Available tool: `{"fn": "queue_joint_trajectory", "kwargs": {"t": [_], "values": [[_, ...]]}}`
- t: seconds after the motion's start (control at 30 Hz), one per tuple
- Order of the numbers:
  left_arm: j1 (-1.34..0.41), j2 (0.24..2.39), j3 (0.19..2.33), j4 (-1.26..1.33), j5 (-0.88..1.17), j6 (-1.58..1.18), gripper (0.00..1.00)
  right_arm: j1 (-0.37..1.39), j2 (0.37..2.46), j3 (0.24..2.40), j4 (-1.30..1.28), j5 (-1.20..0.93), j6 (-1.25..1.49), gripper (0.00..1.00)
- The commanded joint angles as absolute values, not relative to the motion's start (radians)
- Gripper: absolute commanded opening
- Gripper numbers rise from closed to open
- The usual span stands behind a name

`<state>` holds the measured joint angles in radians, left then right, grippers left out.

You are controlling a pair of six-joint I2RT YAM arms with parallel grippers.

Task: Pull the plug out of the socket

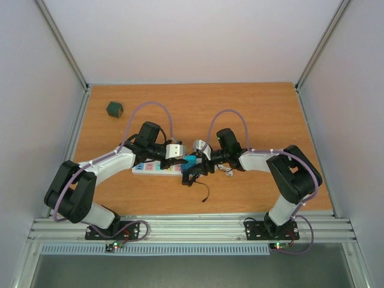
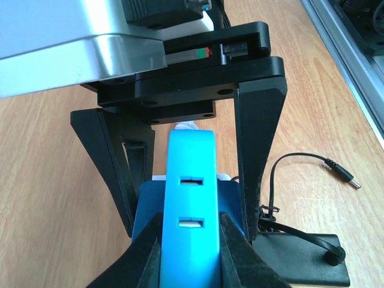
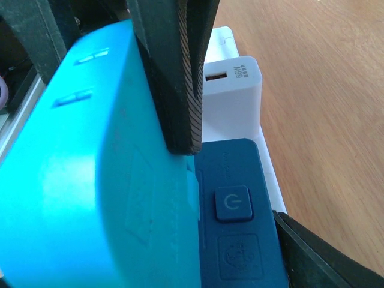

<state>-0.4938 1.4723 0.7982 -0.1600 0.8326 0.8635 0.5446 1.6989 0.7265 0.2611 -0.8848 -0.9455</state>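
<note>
Currently, near to far: a black power adapter [image 2: 300, 261] lies loose on the worktop [image 1: 264, 114], just on the near-edge side of the socket [image 1: 153, 168]. Its barrel lead [image 2: 342, 177] trails free. Not our target.

The socket lies flat about mid-worktop, a bit toward the near edge, long axis left-right. The cyan plug [image 2: 191, 180] stands upright at its right end, beside a dark blue switch panel [image 3: 234, 204]. A white USB charger [image 3: 231, 84] is plugged in just beyond.

Left claw [image 2: 189, 219] is closed on the plug's two flat sides. Right claw [image 1: 201, 159] faces it with jaws spread wide, straddling the plug and strip end, not touching the plug as far as I can see. Green cube [image 1: 114, 108] in the far-left corner, irrelevant.

Handling guess: the plug is hard, smooth plastic, light and won't deform, but the slick sides could slip. Grip low and pull straight off the face, no rocking. The strip looks light too and will likely lift with the plug, so the right claw should pin the strip body down first.
</note>
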Motion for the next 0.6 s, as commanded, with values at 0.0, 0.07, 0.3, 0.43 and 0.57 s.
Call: {"fn": "queue_joint_trajectory", "kwargs": {"t": [0.0, 0.07, 0.3, 0.43, 0.57], "values": [[-0.489, 1.450, 0.806, -0.144, 0.885, 0.824, 0.01, 0.554, 1.719, 0.702, 0.284, -0.884, -0.967, 0.52], [-0.489, 1.448, 0.816, -0.143, 0.894, 0.816, 0.01, 0.553, 1.718, 0.697, 0.284, -0.880, -0.969, 0.52], [-0.489, 1.435, 0.834, -0.136, 0.927, 0.777, 0.01, 0.552, 1.718, 0.688, 0.288, -0.866, -0.968, 0.40], [-0.489, 1.431, 0.837, -0.136, 0.934, 0.773, 0.01, 0.552, 1.721, 0.687, 0.287, -0.864, -0.968, 0.38], [-0.489, 1.428, 0.844, -0.133, 0.941, 0.766, 0.01, 0.552, 1.723, 0.688, 0.287, -0.864, -0.966, 0.36]]}}
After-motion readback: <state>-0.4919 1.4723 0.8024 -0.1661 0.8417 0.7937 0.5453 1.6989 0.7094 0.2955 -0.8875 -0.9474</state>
